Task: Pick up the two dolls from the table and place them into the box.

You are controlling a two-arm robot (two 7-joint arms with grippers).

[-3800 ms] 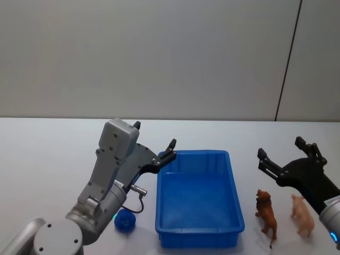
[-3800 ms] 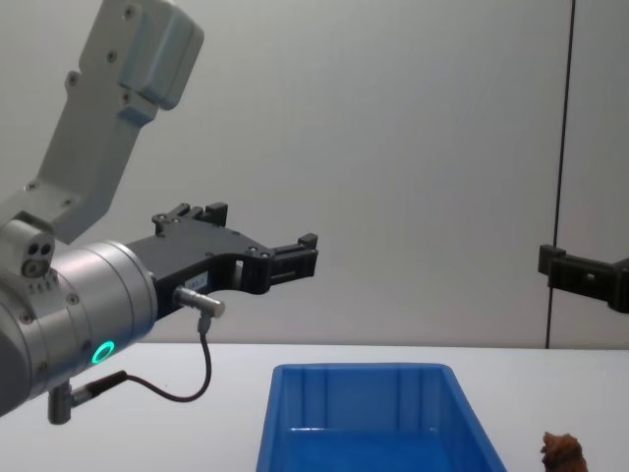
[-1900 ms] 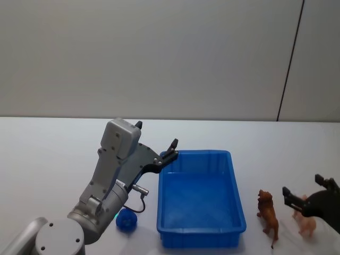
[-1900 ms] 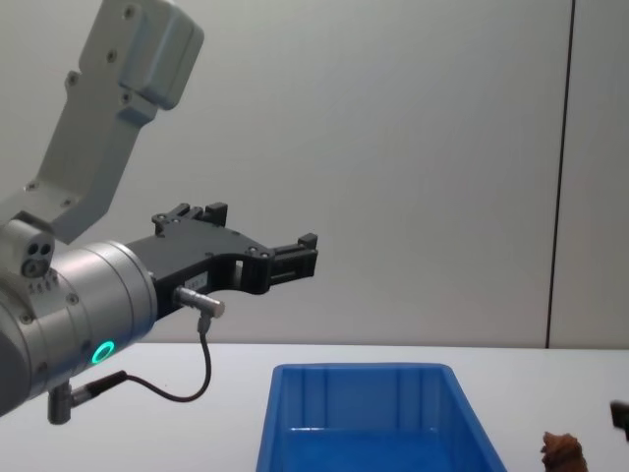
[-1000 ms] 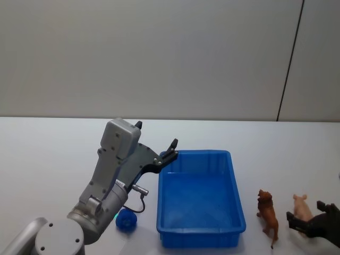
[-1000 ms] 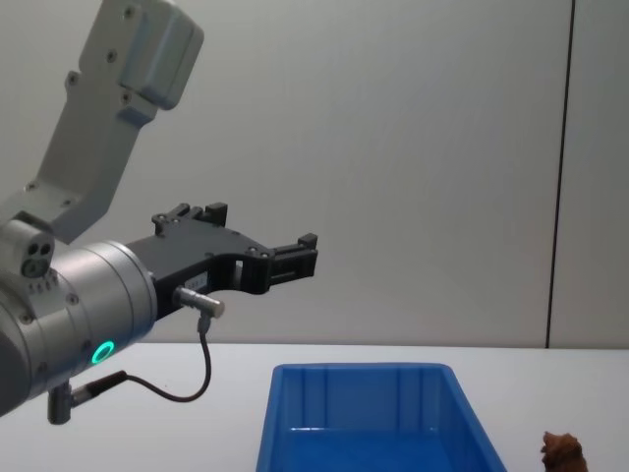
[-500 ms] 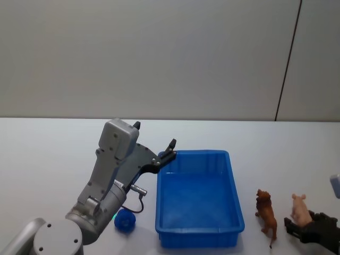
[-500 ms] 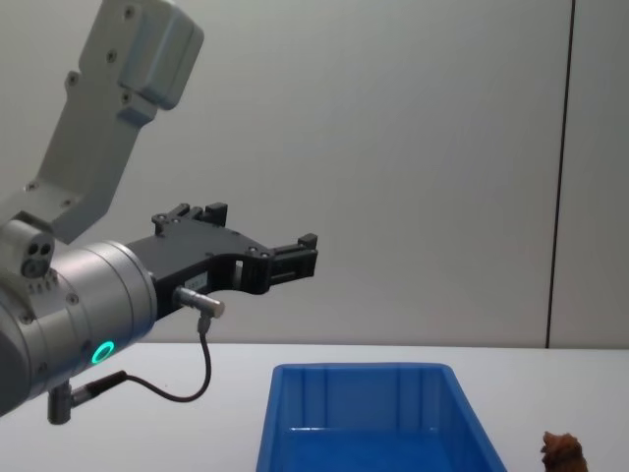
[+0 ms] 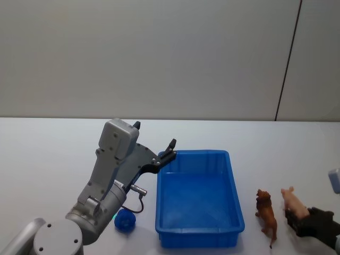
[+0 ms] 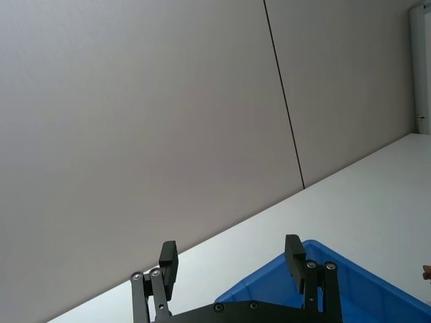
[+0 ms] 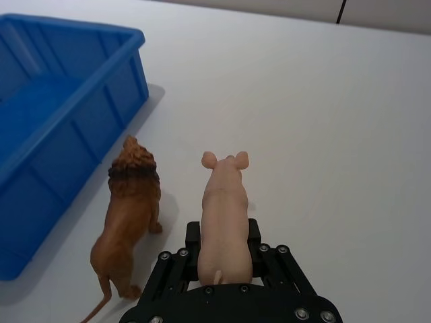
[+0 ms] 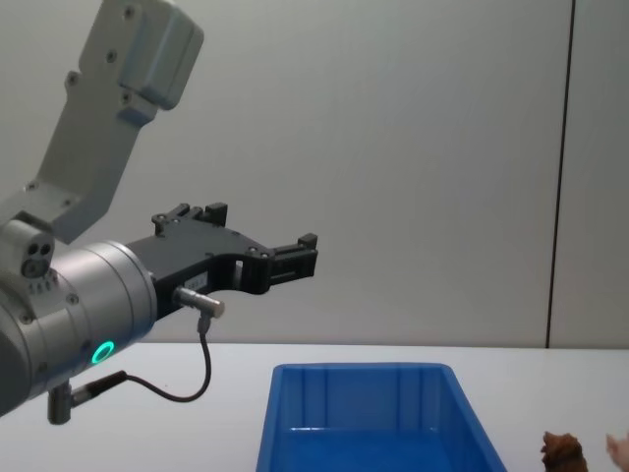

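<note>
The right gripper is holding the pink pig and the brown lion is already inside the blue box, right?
No. The brown lion stands on the table beside the blue box, not inside it; the right wrist view shows this. The right gripper does hold the pink pig.

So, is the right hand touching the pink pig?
Touching. The right wrist view shows the right hand closed on the hindquarters of the pig, pressed against both flanks with no gap on either side.
</note>
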